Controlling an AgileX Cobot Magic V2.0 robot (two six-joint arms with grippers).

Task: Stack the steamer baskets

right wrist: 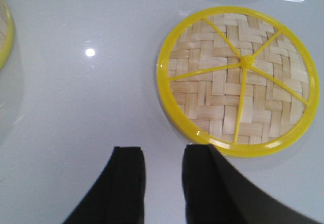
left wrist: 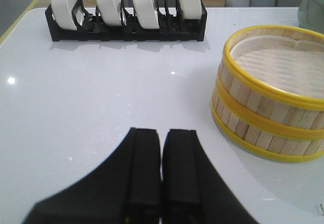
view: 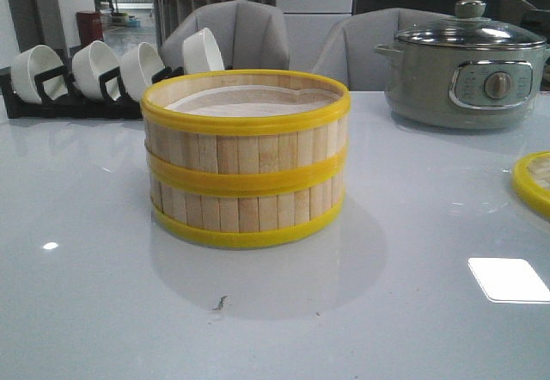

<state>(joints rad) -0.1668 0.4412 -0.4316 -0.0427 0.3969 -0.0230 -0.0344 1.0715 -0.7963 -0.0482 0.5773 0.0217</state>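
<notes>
2 steamer baskets of pale matt wooden slats, glossy yellow plastic rims, woven bamboo lid with smooth yellow ribs, glossy white bench, matt black claws, glazed white bowls

The place looked like a dining corner in an office or showroom: a glossy white desk held a grey electric pot and a black rack of white bowls, with grey upholstered chairs behind.

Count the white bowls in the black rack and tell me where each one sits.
4. All stand on edge in the black rack at the table's far left: first bowl at the left end, second, third, fourth nearest the stacked steamer baskets. None appears hidden.
</notes>
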